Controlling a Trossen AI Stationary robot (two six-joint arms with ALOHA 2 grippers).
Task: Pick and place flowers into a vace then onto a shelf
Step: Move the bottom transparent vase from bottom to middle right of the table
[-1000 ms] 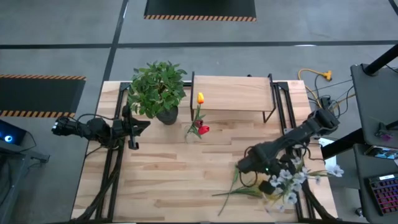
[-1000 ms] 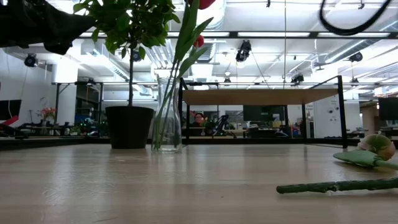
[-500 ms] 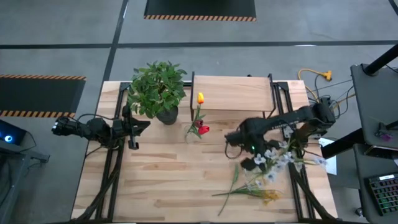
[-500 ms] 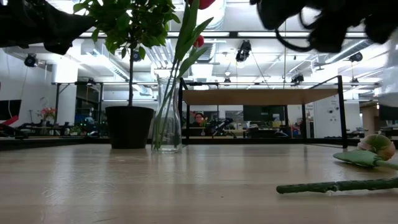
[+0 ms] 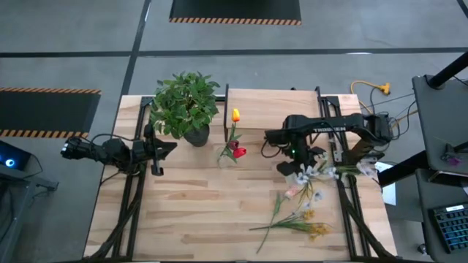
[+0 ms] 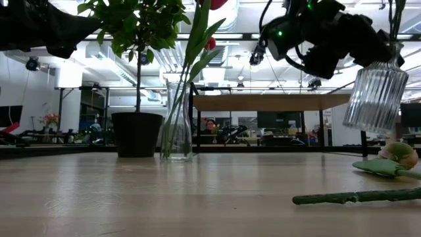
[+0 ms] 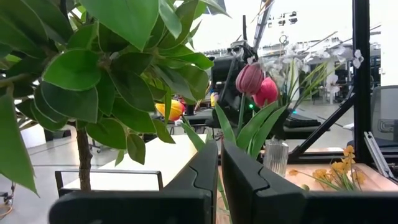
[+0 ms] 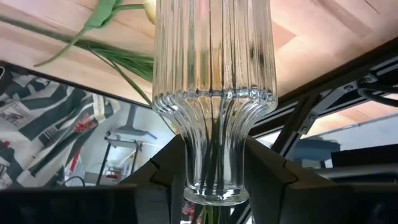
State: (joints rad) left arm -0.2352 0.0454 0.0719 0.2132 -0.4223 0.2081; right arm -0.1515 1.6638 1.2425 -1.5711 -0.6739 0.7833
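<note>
Hanging in the air just before the shelf [image 5: 274,109], the right gripper [image 8: 214,165] clamps a ribbed vase [image 8: 213,93] of pale flowers [image 5: 311,174]. Loose stems [image 5: 292,219] lie below; the tulip vase [image 6: 177,122] and plant [image 5: 184,102] stand leftward, beside the shut, empty left gripper [image 5: 155,148].

Industrial robotics lab or workshop: grey concrete floor [image 5: 88,44] with yellow-black hazard-striped mats [image 5: 234,10], exposed white ceiling ducting [image 6: 164,56], open-plan desks with a seated person [image 6: 210,126].
</note>
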